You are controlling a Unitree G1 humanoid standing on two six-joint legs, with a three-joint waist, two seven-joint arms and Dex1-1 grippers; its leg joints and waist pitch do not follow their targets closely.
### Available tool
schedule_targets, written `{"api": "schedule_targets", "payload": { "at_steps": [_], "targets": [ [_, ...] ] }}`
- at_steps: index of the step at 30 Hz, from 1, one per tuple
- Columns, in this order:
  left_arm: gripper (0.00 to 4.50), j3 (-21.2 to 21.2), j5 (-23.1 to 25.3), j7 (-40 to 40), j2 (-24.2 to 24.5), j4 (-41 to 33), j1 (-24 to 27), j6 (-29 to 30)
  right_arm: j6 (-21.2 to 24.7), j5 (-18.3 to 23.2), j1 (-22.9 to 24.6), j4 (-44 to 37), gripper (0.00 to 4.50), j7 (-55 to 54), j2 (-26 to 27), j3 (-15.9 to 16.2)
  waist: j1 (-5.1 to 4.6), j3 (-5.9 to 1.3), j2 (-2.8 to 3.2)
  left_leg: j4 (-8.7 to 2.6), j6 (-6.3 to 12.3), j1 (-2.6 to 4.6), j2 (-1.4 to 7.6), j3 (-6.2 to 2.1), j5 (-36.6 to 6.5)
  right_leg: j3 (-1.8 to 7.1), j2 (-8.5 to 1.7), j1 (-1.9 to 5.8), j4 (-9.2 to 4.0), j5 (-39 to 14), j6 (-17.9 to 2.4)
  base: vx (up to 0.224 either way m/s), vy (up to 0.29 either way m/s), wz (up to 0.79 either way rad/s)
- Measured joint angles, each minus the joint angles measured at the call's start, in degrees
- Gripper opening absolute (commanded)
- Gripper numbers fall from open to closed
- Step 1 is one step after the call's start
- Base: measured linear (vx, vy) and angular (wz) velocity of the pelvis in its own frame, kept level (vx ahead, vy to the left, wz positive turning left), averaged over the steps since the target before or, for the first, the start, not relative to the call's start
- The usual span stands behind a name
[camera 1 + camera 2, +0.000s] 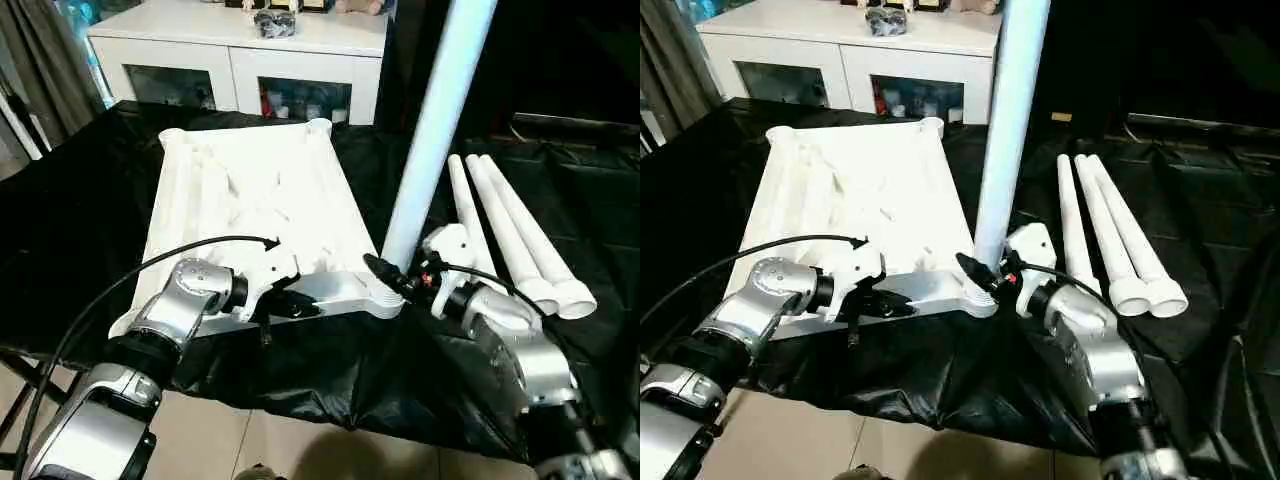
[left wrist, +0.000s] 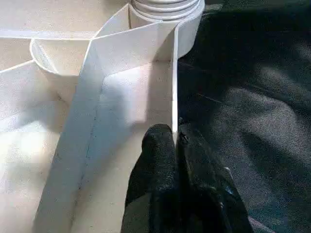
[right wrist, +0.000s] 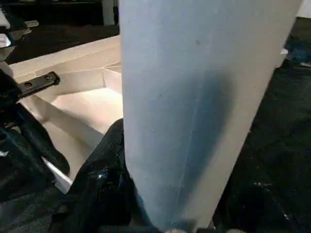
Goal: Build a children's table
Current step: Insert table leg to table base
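Table top: the white plastic table top (image 1: 250, 200) lay underside up on the black-draped bench (image 1: 80, 220), ribs showing, a round socket at each corner.
Standing leg: one white tube leg (image 1: 430, 130) stood upright in the top's near right corner socket (image 1: 385, 298).
Spare legs: three more legs (image 1: 510, 235) lay side by side on the cloth to the right of the top, flared ends toward the robot.
Left gripper: the left gripper (image 2: 175, 145) had its jaws closed on the thin near rim wall (image 2: 174, 87) of the top.
Right gripper: the right gripper (image 1: 390, 275) held the standing leg near its base, jaws clasped around the tube.
Background: a white cabinet (image 1: 240, 60) with glass doors stood beyond the bench.
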Motion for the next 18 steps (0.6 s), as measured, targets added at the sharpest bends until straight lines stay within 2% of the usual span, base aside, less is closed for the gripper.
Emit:
{"api": "schedule_targets", "payload": {
  "at_steps": [4, 18],
  "targets": [
    [0.00, 0.07, 0.16, -2.90, 0.94, 0.02, 0.00, -1.10, 0.01, 1.81, -0.20, 0.68, 1.88, 5.06, -0.79, -0.08, 0.02, -0.02, -0.13, -0.07, 0.00, -0.03, 0.00, 0.00, 0.00, -0.03, 0.00, -0.01, -0.03, -0.07, 0.11, 0.000, 0.000, 0.00],
    [0.00, -0.22, 0.11, -11.79, 3.49, 0.10, 0.00, -2.82, -0.51, 3.94, 2.15, -1.28, 1.88, 16.62, -3.21, 1.15, 0.48, -0.44, -0.93, -0.27, 0.19, -0.07, 0.00, 0.00, -0.15, -0.11, -0.04, -0.06, -0.05, -0.49, 0.12, 0.000, 0.000, 0.00]
  ]
}}
